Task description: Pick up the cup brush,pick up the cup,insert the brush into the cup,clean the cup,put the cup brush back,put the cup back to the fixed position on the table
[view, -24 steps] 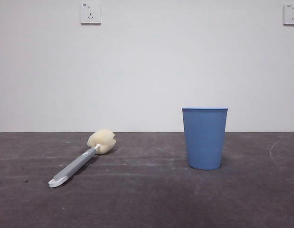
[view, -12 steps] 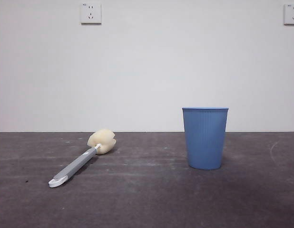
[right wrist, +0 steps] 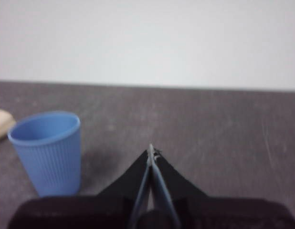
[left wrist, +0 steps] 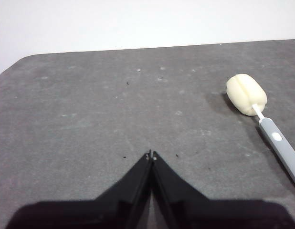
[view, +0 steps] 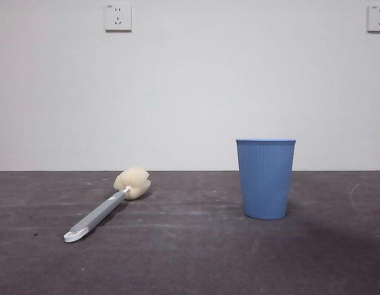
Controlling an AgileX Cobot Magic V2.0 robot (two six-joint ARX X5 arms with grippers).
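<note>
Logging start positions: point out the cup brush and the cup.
cup brush [view: 104, 210], front view, on the grey handle.
cup [view: 265, 179], front view, on the ribbed blue wall.

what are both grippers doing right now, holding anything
Left gripper: shut, empty, apart from the grey-handled cup brush with the cream sponge head.
Right gripper: shut, empty, beside the ribbed blue plastic cup, not touching it.
</note>
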